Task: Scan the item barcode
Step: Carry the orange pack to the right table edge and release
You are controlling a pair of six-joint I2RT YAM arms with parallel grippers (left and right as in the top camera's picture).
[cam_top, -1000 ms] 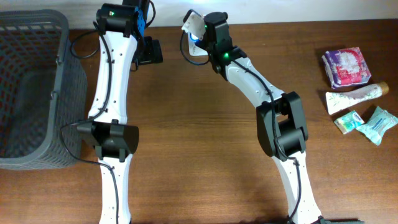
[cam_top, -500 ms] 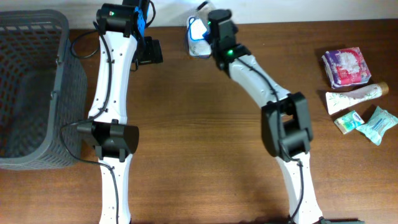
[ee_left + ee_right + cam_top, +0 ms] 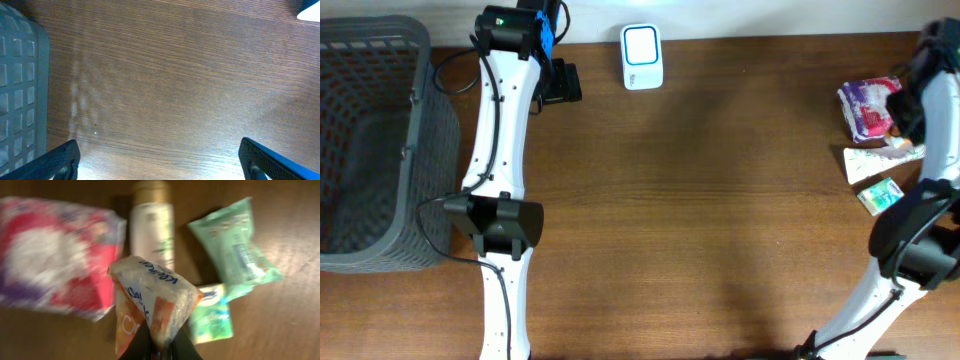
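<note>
My right gripper (image 3: pixel 160 347) is shut on an orange and white crinkled packet (image 3: pixel 150 297), the item, pinched by its lower edge. In the overhead view this gripper (image 3: pixel 900 112) hangs at the far right over a pile of toiletries. The white barcode scanner (image 3: pixel 642 57), with its blue-ringed window, stands at the table's back edge, far from the packet. Beside the scanner's left, my left gripper (image 3: pixel 560 82) is open; its wrist view shows both fingers wide apart over bare wood (image 3: pixel 160 165), holding nothing.
Under the held packet lie a pink and purple pack (image 3: pixel 55 255), a white tube (image 3: pixel 152 230), a teal sachet (image 3: pixel 235 245) and a small green box (image 3: pixel 212 312). A grey mesh basket (image 3: pixel 370 150) fills the table's left end.
My right arm swung from the scanner at the back to the far right, still gripping the packet. The scanner now stands uncovered. The left arm stayed put.
</note>
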